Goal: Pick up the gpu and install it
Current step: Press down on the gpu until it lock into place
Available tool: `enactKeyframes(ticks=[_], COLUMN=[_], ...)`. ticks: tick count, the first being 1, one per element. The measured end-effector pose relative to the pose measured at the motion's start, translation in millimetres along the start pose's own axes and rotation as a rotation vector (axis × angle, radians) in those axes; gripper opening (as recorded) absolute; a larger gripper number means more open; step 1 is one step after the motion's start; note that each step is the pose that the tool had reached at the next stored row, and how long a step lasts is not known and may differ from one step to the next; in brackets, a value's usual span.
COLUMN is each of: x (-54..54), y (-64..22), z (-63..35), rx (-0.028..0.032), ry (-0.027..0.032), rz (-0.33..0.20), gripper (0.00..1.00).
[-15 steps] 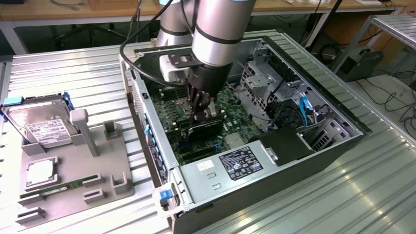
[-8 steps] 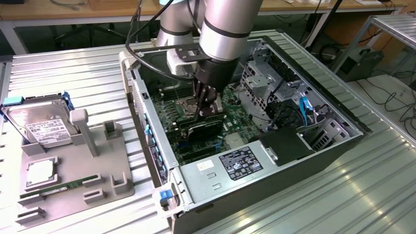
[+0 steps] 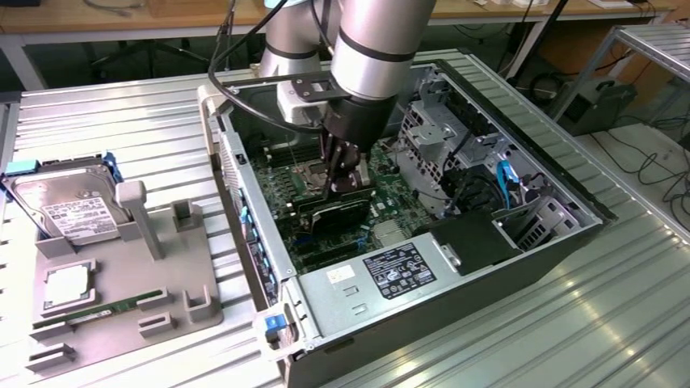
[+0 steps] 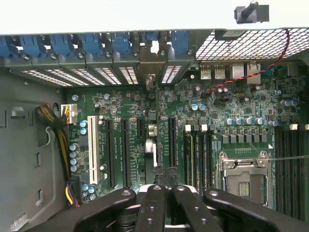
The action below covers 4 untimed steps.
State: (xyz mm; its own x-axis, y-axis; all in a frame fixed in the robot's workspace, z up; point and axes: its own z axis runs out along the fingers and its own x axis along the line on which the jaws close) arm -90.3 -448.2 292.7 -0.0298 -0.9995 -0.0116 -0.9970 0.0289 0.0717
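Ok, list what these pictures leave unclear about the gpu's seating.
- Exterior view: the gpu's bottom edge and its slot, hidden by the card itself and the gripper.
- Wrist view: the card is edge-on, so whether it has entered the slot is too fine to tell.
- Wrist view: whether the closed fingers clamp or merely press the card; their own bodies hide the contact.
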Motion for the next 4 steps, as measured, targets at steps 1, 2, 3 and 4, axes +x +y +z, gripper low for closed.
enactKeyframes(ticks=[1, 2, 3, 4], x=[0.0, 0.0, 0.0, 0.0], y=[0.0, 0.0, 0.0, 0.0], z=[0.0, 0.0, 0.0, 0.0], rx=[0.0000, 0.0000, 0.0000, 0.0000], ry=[0.0000, 0.0000, 0.0000, 0.0000], rz=[0.000, 0.000, 0.000, 0.000], gripper=[0.11, 0.11, 0.11, 0.11])
